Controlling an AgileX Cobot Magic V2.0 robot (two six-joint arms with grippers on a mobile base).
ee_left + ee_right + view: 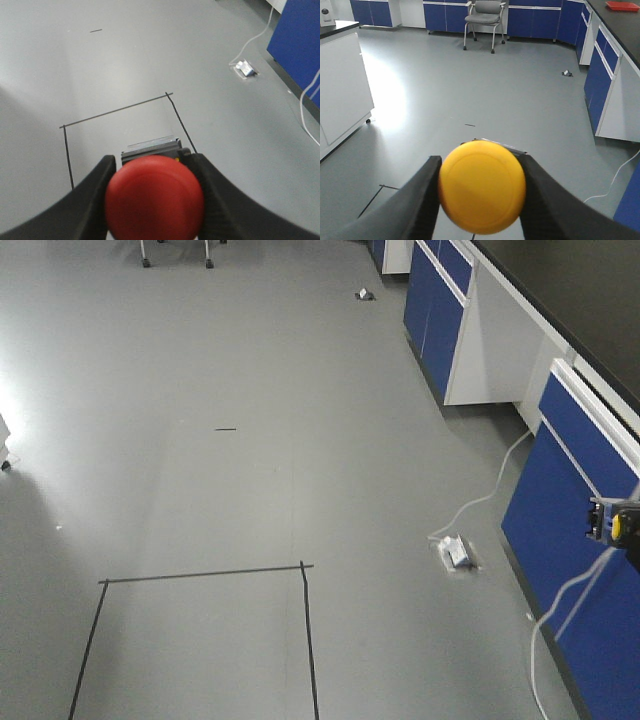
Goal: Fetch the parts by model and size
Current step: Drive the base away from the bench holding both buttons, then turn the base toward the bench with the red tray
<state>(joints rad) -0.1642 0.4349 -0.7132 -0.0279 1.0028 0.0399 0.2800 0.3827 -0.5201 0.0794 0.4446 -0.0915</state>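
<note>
Two arms are raised over the grey floor (250,390), wrists pitched forward-down. Left gripper (154,159) is clamped on the red mushroom-head push-button switch (154,200), with the black tape square (117,111) below and ahead. Right gripper (481,160) is clamped on the yellow mushroom-head push-button switch (481,187), right of that square, by the blue cabinets (570,500).

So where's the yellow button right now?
The round yellow-capped push-button switch is gripped in the right claw, low in the right wrist view; the front view shows it at the far right edge, against the blue cabinet doors.
</note>
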